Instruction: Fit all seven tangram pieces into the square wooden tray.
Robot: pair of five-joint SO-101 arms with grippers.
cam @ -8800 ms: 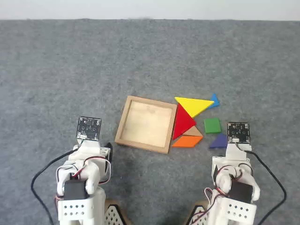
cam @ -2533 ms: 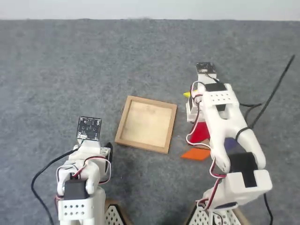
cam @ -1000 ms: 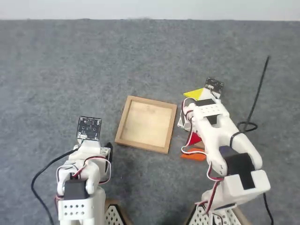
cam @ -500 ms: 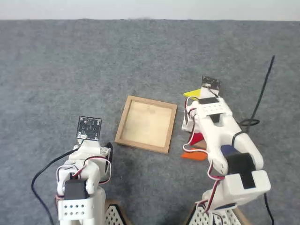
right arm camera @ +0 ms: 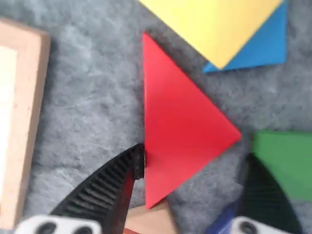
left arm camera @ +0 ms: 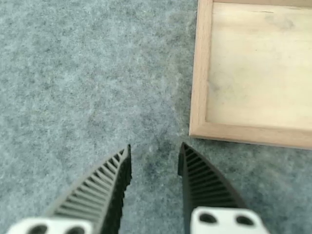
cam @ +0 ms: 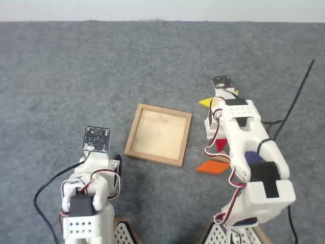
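The square wooden tray (cam: pixel 132 129) lies mid-counter (cam: pixel 76 66), its pale floor bare wood. The pieces seen lie outside it on the grey counter. From the tray, the yellow triangle (cam: pixel 208 102) is at 2 o'clock, the red triangle (cam: pixel 221 145) at 3 o'clock and the orange parallelogram (cam: pixel 213 166) at 4 o'clock.

The right arm (cam: pixel 244 137) stretches over this cluster. Its end effector (right arm camera: pixel 196 158) is spread wide astride the red triangle. One fingertip (right arm camera: pixel 138 158) sits at the edge facing the tray. The other is just beside the green square (right arm camera: pixel 285 156). Whether either touches the piece I cannot tell. A blue triangle (right arm camera: pixel 261 46) peeks from under the yellow one. A tan piece (right arm camera: pixel 151 219) meets the red triangle's lower point.

The left arm (cam: pixel 94 175) sits at the tray's 7 o'clock. Its end effector (left arm camera: pixel 155 150) is spread over bare counter near the tray's corner.
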